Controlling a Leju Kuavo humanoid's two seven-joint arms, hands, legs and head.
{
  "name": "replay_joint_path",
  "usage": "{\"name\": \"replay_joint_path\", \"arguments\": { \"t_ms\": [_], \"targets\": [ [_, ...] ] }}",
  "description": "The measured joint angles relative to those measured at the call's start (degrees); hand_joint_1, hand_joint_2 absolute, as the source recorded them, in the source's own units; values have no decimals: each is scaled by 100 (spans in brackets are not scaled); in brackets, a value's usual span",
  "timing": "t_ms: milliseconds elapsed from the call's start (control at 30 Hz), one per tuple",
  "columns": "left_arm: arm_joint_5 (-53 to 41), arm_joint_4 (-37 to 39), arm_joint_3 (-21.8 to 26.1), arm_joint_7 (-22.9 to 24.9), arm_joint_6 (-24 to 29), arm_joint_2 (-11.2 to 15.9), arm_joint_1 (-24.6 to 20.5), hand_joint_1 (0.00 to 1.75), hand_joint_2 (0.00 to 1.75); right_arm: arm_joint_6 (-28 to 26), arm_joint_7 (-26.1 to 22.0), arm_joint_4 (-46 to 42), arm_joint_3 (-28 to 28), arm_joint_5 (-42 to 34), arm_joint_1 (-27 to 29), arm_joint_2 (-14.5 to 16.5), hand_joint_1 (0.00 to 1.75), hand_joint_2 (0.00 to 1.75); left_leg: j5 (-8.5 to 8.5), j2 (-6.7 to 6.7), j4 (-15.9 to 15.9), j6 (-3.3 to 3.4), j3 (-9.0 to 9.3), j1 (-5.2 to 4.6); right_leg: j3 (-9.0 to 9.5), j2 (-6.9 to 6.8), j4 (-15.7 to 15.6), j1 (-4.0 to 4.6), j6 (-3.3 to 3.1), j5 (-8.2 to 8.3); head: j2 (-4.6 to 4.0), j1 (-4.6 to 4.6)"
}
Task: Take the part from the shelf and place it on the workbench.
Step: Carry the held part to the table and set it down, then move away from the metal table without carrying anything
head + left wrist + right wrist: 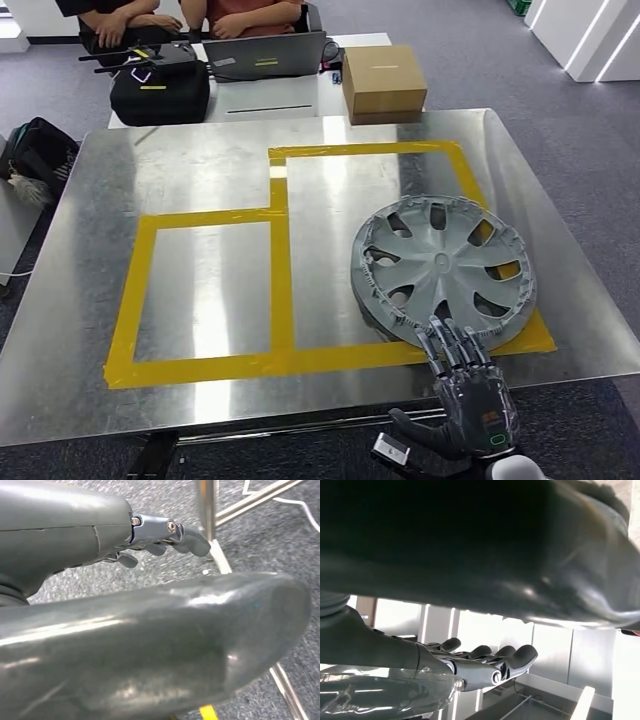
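**Wheel cover down on the bench, right hand at its near rim**

With the grey plastic wheel cover [443,272] lying flat on the shiny metal bench [189,180], this one looks close to the finish. The cover sits inside the larger of the two yellow tape rectangles [281,250], over toward the bench's right side, its near-right rim overlapping the yellow border at the corner.

Now the right hand [472,385]: it reaches in from the near edge, dark fingers [451,342] stretched forward and lying on or just above the cover's near rim. The thumb hangs below the bench edge. Is it pinching the rim or merely resting there? I cannot tell. The right wrist view shows the fingers extended side by side, not curled, but the cover itself is not readable there.

The left hand [158,537] hangs low by the bench's metal legs [219,560], over grey carpet, fingers loosely extended and holding nothing.

The risks from here, as I judge them: if the fingers drag on the rim while retreating, the light cover could slide toward the near edge or further across the tape. A fingertip caught in a spoke opening could tip it up. A clean lift before pulling back is what this calls for.
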Motion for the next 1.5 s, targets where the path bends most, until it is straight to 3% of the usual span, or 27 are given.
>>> {"name": "replay_joint_path", "arguments": {
  "t_ms": [67,100,133,200,233,300,400,467,533,567,600,667,700,767,800,867,933,1000,1067,1100,1167,1233,1300,1333,1400,1433,1500],
  "targets": [
    [1,0,0,0,-1,-1,5,0,0,0,0,10,2,0,0,3,0,0,122,4,4,20,-152,-25,-102,0,673,17,6,-317,0,-1],
    [1,0,0,0,-1,-2,7,0,0,0,0,15,2,0,1,4,0,0,183,5,6,21,-229,-37,-37,0,770,30,-3,-284,0,0],
    [1,0,0,0,-1,-2,9,0,0,0,0,20,2,0,0,4,0,0,242,6,7,18,-301,-47,135,0,648,43,-22,-157,0,0],
    [1,0,0,0,-1,-2,9,0,0,-1,0,22,0,0,-11,5,0,0,353,2,16,-4,-418,-65,734,1,-111,71,-78,60,0,-1],
    [1,0,0,0,-1,-1,9,0,0,-2,0,22,-2,0,-19,5,0,0,404,-2,25,-24,-459,-76,1043,3,-542,84,-105,67,1,-6],
    [1,0,0,-1,-1,1,8,0,0,-7,1,23,-4,0,-26,6,0,0,503,-8,30,-80,-491,-84,1338,8,-1043,116,-153,-11,1,-8],
    [4,0,0,0,1,8,22,0,0,-11,1,28,-2,0,-26,8,0,0,523,-11,48,-180,-530,-60,1250,-10,-1090,121,-271,91,1,-1],
    [14,0,0,-1,3,8,40,0,0,-13,0,28,1,0,-26,10,0,0,77,-12,394,-254,-660,-39,1128,-36,-1112,90,-355,237,0,-31],
    [22,0,0,-2,11,-1,41,0,0,-13,0,29,2,0,-21,12,0,0,-533,-10,1125,-318,-842,-7,966,-41,-1102,87,-374,389,0,-52],
    [25,0,0,-2,15,-1,40,0,0,-13,0,31,4,0,-19,13,0,0,-676,-9,1454,-342,-892,10,880,-43,-1092,84,-367,462,0,-53],
    [29,0,0,-2,19,-1,40,0,0,-13,0,34,7,0,-16,13,0,0,-674,-9,1642,-360,-871,23,783,-45,-1080,79,-353,531,0,-52],
    [36,0,0,-2,20,0,40,0,0,-13,0,40,13,0,-14,14,0,0,-400,-7,1422,-386,-544,47,608,-50,-1049,60,-304,643,0,-52],
    [38,0,0,-3,21,0,37,0,0,-14,0,42,13,0,-16,15,0,0,-284,-6,1065,-397,-252,61,537,-51,-1028,52,-270,691,0,-53],
    [41,0,0,-10,23,-2,24,0,0,-15,0,42,9,0,-21,16,0,0,-292,-16,285,-367,294,64,433,-52,-982,52,-192,776,0,-54],
    [42,0,0,-16,25,-3,17,0,0,-15,0,42,7,1,-24,16,0,0,-352,-22,58,-329,429,57,407,-51,-970,57,-154,820,0,-55],
    [45,0,0,-26,27,-5,18,0,0,-15,0,44,7,1,-20,17,0,0,-369,-25,-42,-211,435,31,386,-50,-991,46,-83,917,0,-49],
    [51,0,0,-32,29,-9,27,0,0,-14,0,48,10,0,-8,18,0,0,-270,2,-40,-92,341,26,304,-46,-891,24,-31,774,0,-43],
    [57,0,0,-34,32,-4,27,0,0,-13,0,52,12,0,-4,18,0,0,-136,27,-45,0,197,22,109,-42,-353,23,-10,238,0,-33],
    [60,0,0,-35,33,-1,30,0,0,-13,0,61,12,0,-3,19,0,0,-1,31,-40,30,27,-3,-62,-40,409,32,-4,-224,0,-24],
    [60,0,0,-35,32,-3,33,0,0,-13,0,68,12,0,-3,19,0,0,67,31,-36,32,-61,-16,-64,-39,648,37,-6,-263,0,-21],
    [60,0,0,-35,32,-5,36,0,0,-13,0,80,12,0,-3,20,0,0,200,31,-29,20,-232,-35,215,-39,559,49,-34,-16,0,-22],
    [60,0,0,-37,34,-4,35,0,0,-15,0,83,10,0,-10,21,0,0,324,27,-19,-16,-371,-49,856,-35,-231,65,-75,174,0,-21],
    [59,0,0,-53,54,-5,38,0,0,-22,0,78,-1,1,-8,22,0,0,442,25,-10,-66,-443,-63,1341,-28,-973,86,-111,85,1,-26],
    [58,0,0,-64,73,-8,43,0,0,-28,1,73,-8,1,5,21,0,0,499,25,-16,-96,-460,-64,1409,-25,-1132,103,-132,31,1,-26],
    [57,0,0,-83,115,-10,68,0,0,-41,1,67,-16,1,58,20,0,0,558,25,-21,-157,-491,-50,1306,-34,-1153,106,-207,91,1,-22],
    [57,0,0,-87,129,-12,88,0,0,-45,1,66,-18,0,79,19,0,0,446,24,42,-194,-528,-42,1248,-42,-1146,99,-253,145,1,-30],
    [55,0,-1,-94,138,-24,119,0,0,-51,0,54,-28,0,111,18,0,0,-101,25,474,-261,-661,-21,1119,-53,-1150,78,-325,283,0,-57]
  ]
}}
